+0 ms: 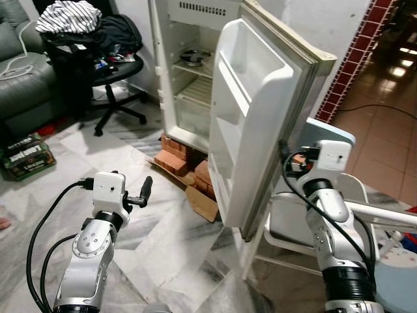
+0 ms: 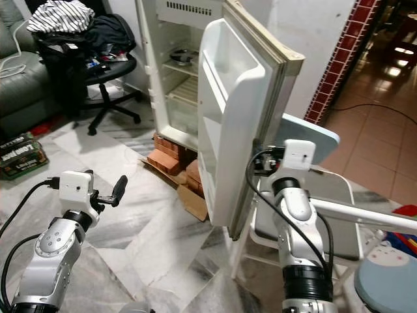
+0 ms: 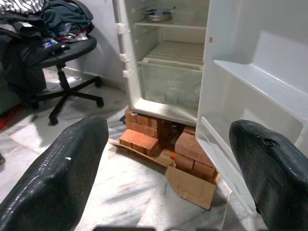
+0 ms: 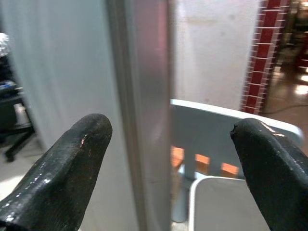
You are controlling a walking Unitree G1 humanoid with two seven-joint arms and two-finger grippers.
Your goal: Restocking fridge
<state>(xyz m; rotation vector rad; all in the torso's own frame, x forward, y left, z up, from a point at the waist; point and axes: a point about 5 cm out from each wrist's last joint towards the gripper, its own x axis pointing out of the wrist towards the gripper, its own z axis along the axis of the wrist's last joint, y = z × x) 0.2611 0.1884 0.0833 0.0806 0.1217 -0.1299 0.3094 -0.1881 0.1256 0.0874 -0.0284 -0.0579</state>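
The fridge (image 1: 195, 78) stands open ahead of both grippers, its door (image 1: 260, 117) swung out. The right gripper (image 4: 168, 159) is spread wide around the door's edge – not clenched. The left gripper (image 3: 168, 168) is also released, holding nothing, facing the bricks (image 3: 144, 137) under the fridge.

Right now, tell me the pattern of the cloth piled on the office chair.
The cloth has black and white stripes, clearest in the left eye view.

A black office chair (image 1: 114, 72) piled with clothes (image 1: 68, 16) stands beside a grey sofa (image 1: 19, 72), and a pale plastic chair (image 1: 313, 215) sits on the marble floor (image 1: 163, 254).
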